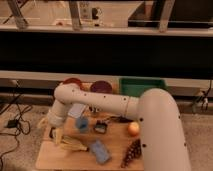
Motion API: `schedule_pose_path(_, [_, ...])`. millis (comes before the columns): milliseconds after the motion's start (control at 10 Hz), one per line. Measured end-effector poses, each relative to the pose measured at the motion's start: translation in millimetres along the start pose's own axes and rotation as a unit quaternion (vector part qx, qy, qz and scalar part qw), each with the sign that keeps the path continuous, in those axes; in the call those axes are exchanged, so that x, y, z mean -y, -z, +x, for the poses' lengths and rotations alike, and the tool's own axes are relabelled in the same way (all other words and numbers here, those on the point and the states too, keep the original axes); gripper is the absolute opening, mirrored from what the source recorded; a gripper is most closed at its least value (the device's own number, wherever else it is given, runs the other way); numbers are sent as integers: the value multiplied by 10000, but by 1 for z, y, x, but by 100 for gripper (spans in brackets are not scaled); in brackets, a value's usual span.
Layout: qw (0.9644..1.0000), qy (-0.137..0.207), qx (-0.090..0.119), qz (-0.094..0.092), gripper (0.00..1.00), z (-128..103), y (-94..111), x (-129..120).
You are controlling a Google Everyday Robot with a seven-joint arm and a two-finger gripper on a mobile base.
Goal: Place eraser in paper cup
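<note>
My white arm reaches from the lower right across the wooden table (115, 142) and bends down at its left end. The gripper (51, 125) hangs low over the table's left edge. The black eraser shows in part between the gripper's fingers; the rest is covered by the gripper and wrist. A pale cream cup, apparently the paper cup (76, 110), stands just right of the forearm, partly hidden by it. A small blue cup (82, 123) and a small shiny metal cup (101, 127) stand in front of it.
A blue sponge block (100, 151), a yellow item (70, 143), dark grapes (131, 150) and an orange (133, 129) lie on the front of the table. A red bowl (73, 81), a purple bowl (101, 86) and a green bin (142, 87) stand at the back.
</note>
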Motion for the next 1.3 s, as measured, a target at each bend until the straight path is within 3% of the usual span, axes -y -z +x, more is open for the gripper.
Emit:
schedule_pose_path(500, [9996,171,-169,-151,80,24,7,28])
schedule_pose_path(1100, [9997,3,27,-225,80,67,-1,6])
schedule_pose_path(1300, [9997,14,27,-228,80,65,-1,7])
